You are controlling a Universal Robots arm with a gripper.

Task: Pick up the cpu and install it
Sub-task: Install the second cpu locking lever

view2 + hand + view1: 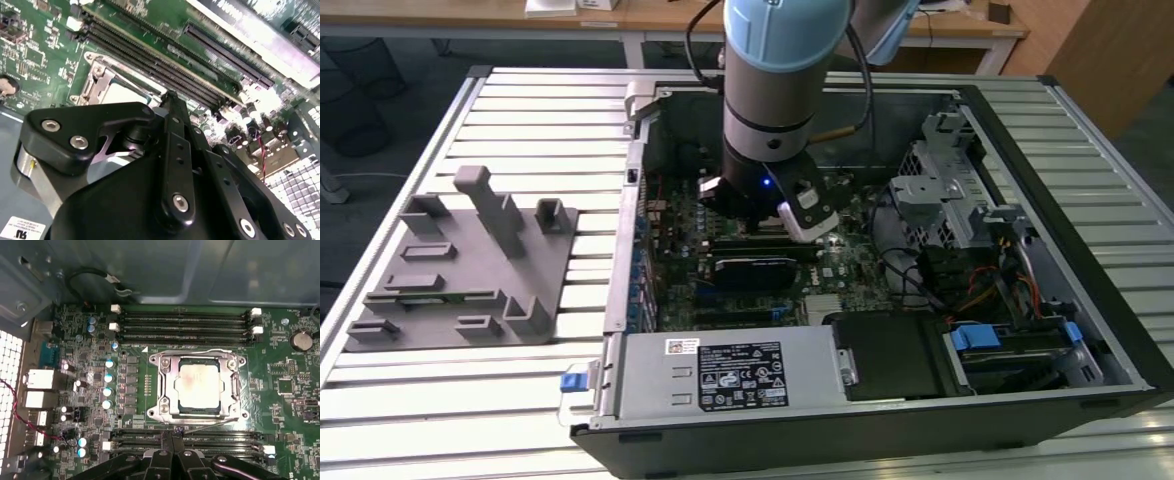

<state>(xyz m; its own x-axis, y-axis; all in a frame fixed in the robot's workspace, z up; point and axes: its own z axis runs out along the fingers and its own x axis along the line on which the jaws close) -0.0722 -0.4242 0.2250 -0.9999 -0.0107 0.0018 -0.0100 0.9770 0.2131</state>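
The thin, light, fragile cpu [199, 386], best gripped by its edges, was seated just beyond narrowly closed, empty fingers [171, 437].

A: What does the arm [771, 70] look like, seen over the computer case [881, 400]?

B: A thick cylinder, pale blue cap on top, then a grey metal section and a white band, ending in a black wrist. A small blue light glows on the black part, and a black cable runs down its side toward the case's interior.

A: And the gripper [170, 100]?

B: Black, built of flat linkage bars pinned with silver socket-head screws. In the second wrist view a rounded black plate carries two such screws, with bare silver metal beneath it. A white block [809, 222] sits at the wrist, just above the case's motherboard.
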